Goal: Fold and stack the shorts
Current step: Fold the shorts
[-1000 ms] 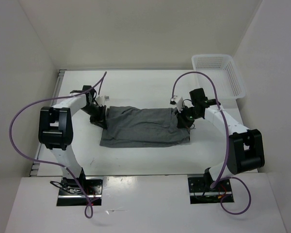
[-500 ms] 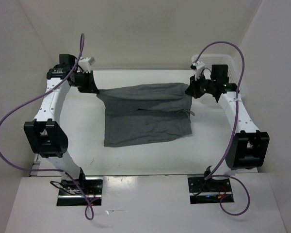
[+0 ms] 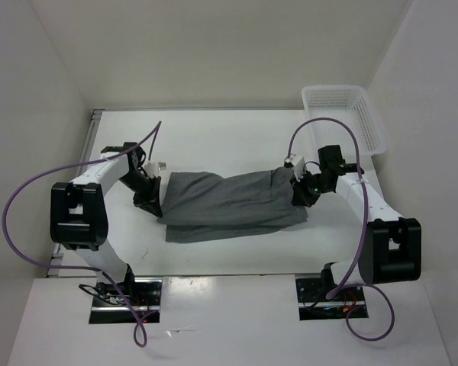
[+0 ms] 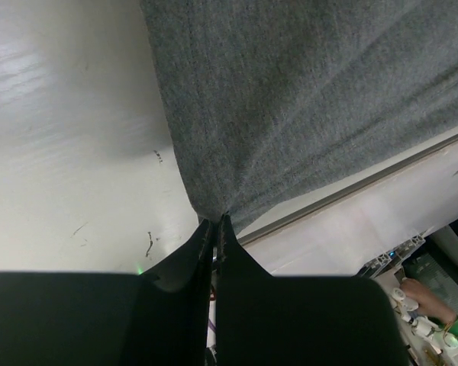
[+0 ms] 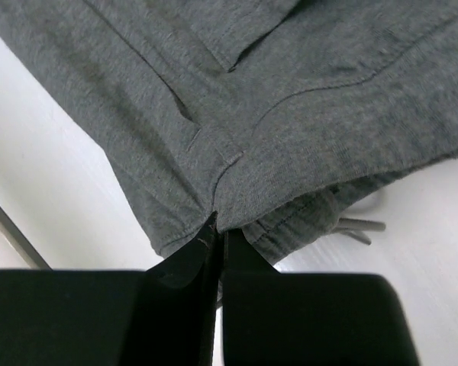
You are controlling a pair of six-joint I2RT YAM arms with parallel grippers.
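Grey shorts point(image 3: 233, 204): folded over, lying mid-tabletop point(image 3: 214, 137), spanning between both arms.
Left gripper point(image 3: 154, 201): pinched tight on the shorts' left edge.
Right gripper point(image 3: 298, 192): pinched tight on a fabric fold by the waistband.
White mesh basket point(image 3: 343, 114): far right corner, well apart.

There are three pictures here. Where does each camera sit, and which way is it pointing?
Top external: fixed above and behind the arms, looking down on the white table, the plain grey soft fabric shorts and the white plastic mesh basket; both arms and their bases show.
Left wrist: on the left arm, looking along its black left gripper, shut on the shorts' edge.
Right wrist: on the right arm, looking along its black right gripper, also shut on the shorts.
Shared: every view shows shorts and table.
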